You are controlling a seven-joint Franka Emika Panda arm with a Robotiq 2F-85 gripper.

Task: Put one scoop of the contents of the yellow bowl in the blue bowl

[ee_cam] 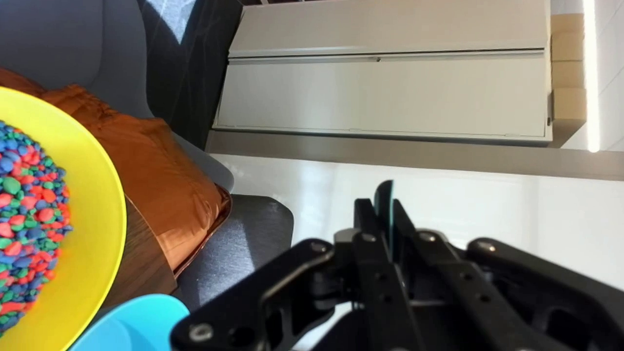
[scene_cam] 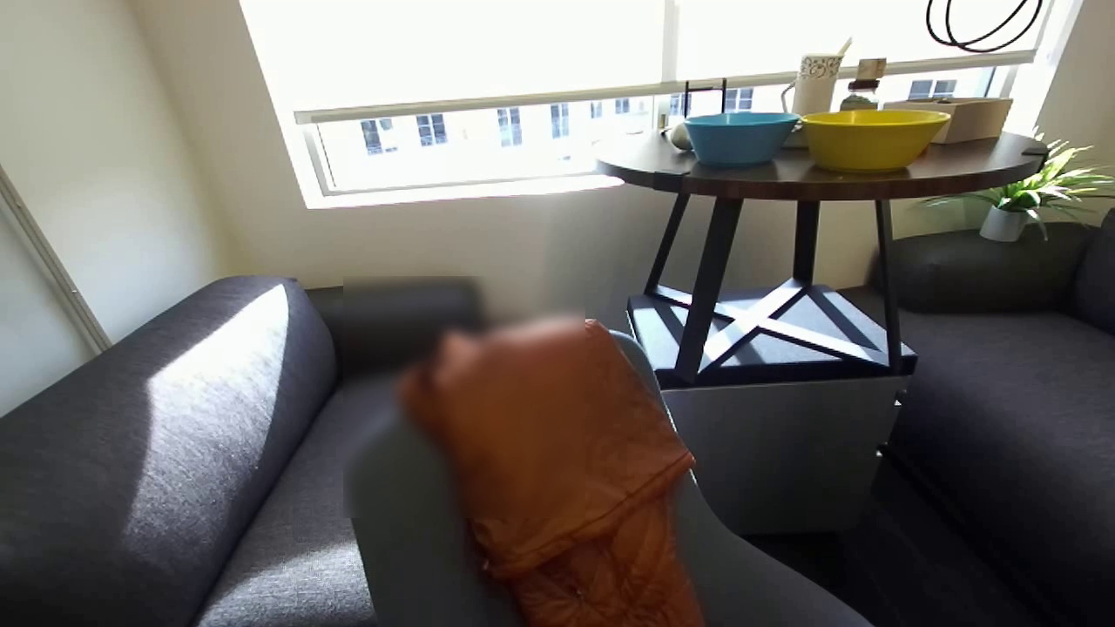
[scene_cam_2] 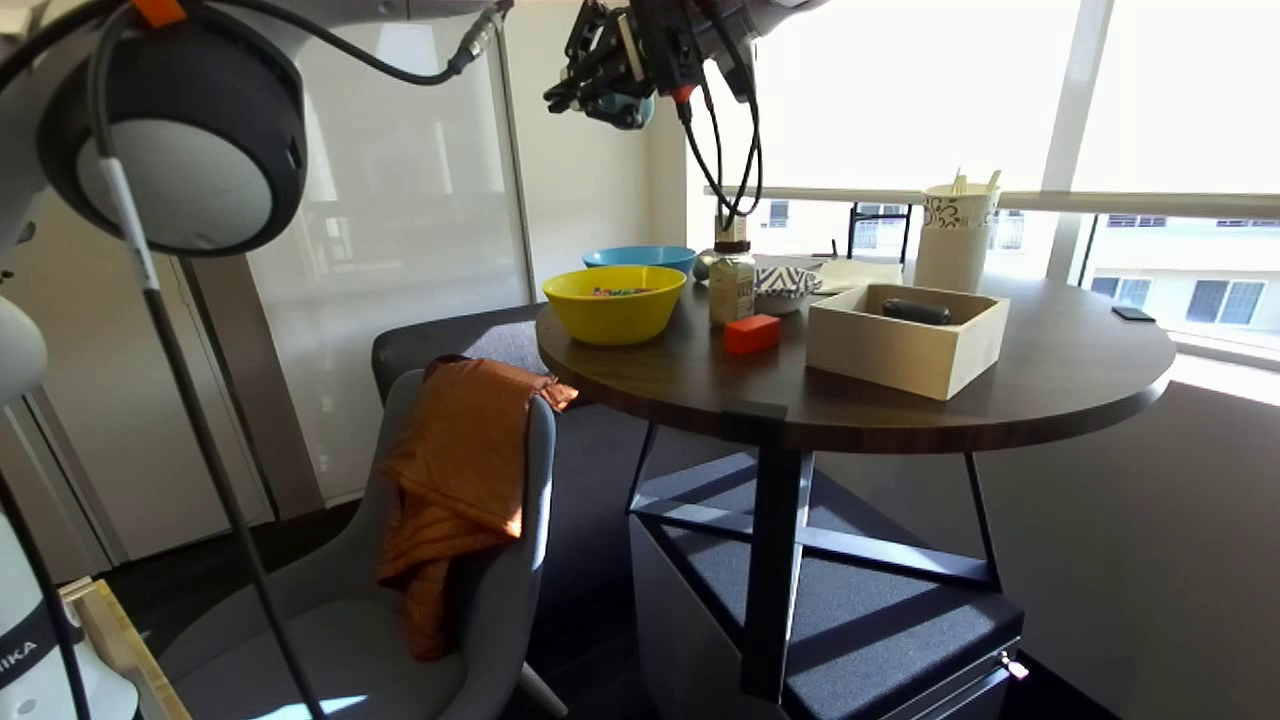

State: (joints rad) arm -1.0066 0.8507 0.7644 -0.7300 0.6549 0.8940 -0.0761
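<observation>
The yellow bowl [scene_cam_2: 612, 312] stands near the table's edge. Small red, blue and green pebbles [ee_cam: 29, 224] fill its bottom in the wrist view. Beside it is the blue bowl [scene_cam: 740, 141]; in the wrist view only part of the blue bowl [ee_cam: 161, 317] shows, bare inside. My gripper [scene_cam_2: 560, 98] is up in the air, higher than both bowls, pointing sideways. Its jaws are closed on a thin dark utensil with a teal edge [ee_cam: 385, 195]. A rounded teal end [scene_cam_2: 626, 110] hangs under the gripper in an exterior view; whether it carries pebbles cannot be seen.
On the round table [scene_cam_2: 1060, 370] are a jar [scene_cam_2: 732, 290], a red block [scene_cam_2: 752, 334], a patterned bowl [scene_cam_2: 788, 288], a beige box [scene_cam_2: 880, 350] and a tall cup [scene_cam_2: 955, 250]. A chair with an orange jacket [scene_cam_2: 460, 450] stands close by. Cables [scene_cam_2: 745, 150] dangle from the wrist.
</observation>
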